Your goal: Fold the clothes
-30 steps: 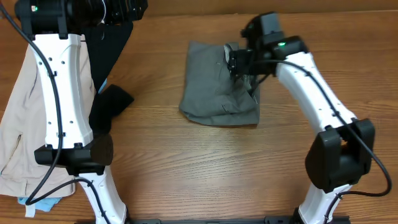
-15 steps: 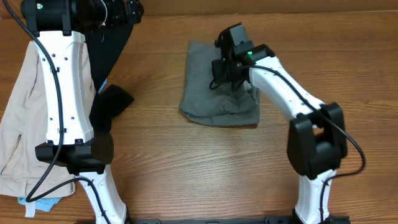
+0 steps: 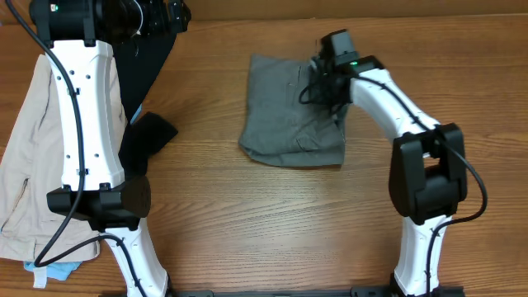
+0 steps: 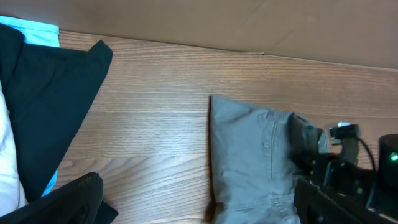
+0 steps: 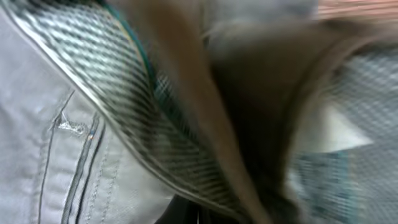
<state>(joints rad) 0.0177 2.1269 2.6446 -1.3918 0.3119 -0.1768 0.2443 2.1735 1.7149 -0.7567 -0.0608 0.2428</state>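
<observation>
**Overhead.** The grey shorts (image 3: pixel 285 115) are lying folded into a rough rectangle on the wooden table (image 3: pixel 272 214), at upper centre of the frame. The right gripper (image 3: pixel 318 82) is sitting down on the upper right edge of the shorts, touching the cloth. From above it is showing only as a dark mass, so I cannot tell whether it is clenched or released. The left gripper (image 3: pixel 169 12) is hanging at the upper left, over a black garment (image 3: pixel 153 58). The beige shorts (image 3: pixel 25 165) are spreading down the left edge, partly under the left arm (image 3: pixel 87 107). A scrap of light-blue garment (image 3: pixel 49 268) is peeking out at lower left.

**Left wrist.** The left gripper (image 4: pixel 199 186) is standing released. Its two dark fingers (image 4: pixel 74 196) are showing in the bottom corners, wide apart, with bare table and part of the grey shorts between them. The grey shorts (image 4: pixel 249 155) are lying at lower centre right. The right gripper (image 4: pixel 308 146) is pressing at their right edge. The black garment (image 4: pixel 50 106) is filling the left side, with a light-blue strip (image 4: pixel 34 32) at its upper left.

**Right wrist.** The view is blurring, with the lens right up against the cloth. Grey woven fabric with a stitched seam (image 5: pixel 68 149) is showing at lower left. A paler checked lining (image 5: pixel 124 81) is running diagonally across it. No fingers are making themselves out here, so the grip cannot be told.
</observation>
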